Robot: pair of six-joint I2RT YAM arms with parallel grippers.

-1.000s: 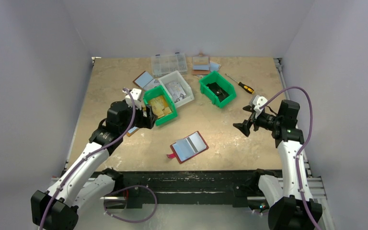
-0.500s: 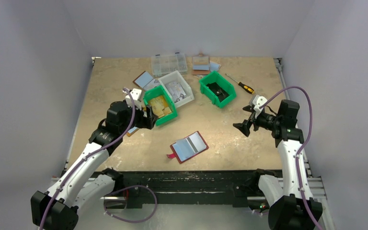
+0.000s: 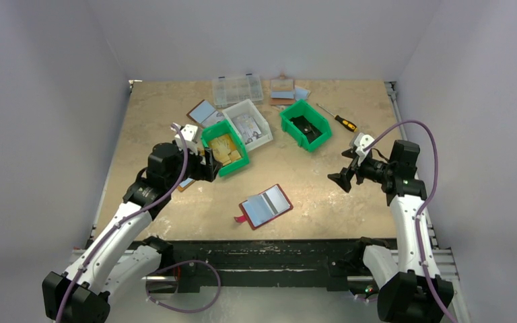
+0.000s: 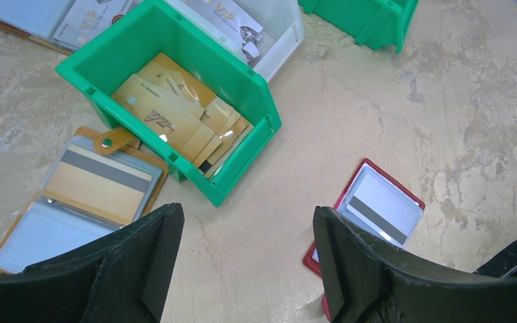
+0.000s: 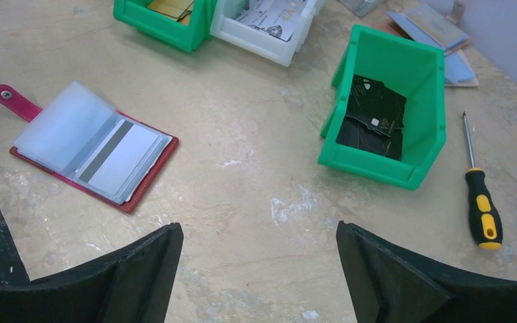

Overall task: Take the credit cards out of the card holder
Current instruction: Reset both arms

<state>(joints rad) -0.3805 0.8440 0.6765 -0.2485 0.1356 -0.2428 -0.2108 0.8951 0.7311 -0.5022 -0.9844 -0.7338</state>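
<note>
Red card holder [image 3: 265, 206] lies open; both sets of fingers spread, empty.
It lies flat near the front of the surface [image 3: 309, 202], a grey card [image 5: 118, 158] with a dark stripe in one pocket. The left fingers [image 3: 209, 163] hang by a green bin [image 4: 229, 67] of gold cards [image 4: 168, 118]; the right fingers [image 3: 342, 179] hang well apart from the holder. Farther back sits a second green bin [image 5: 390, 40].

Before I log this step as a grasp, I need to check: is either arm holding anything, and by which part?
Nothing is held. The left fingers and right fingers stand open and empty; the card holder lies open, apart from both.
</note>
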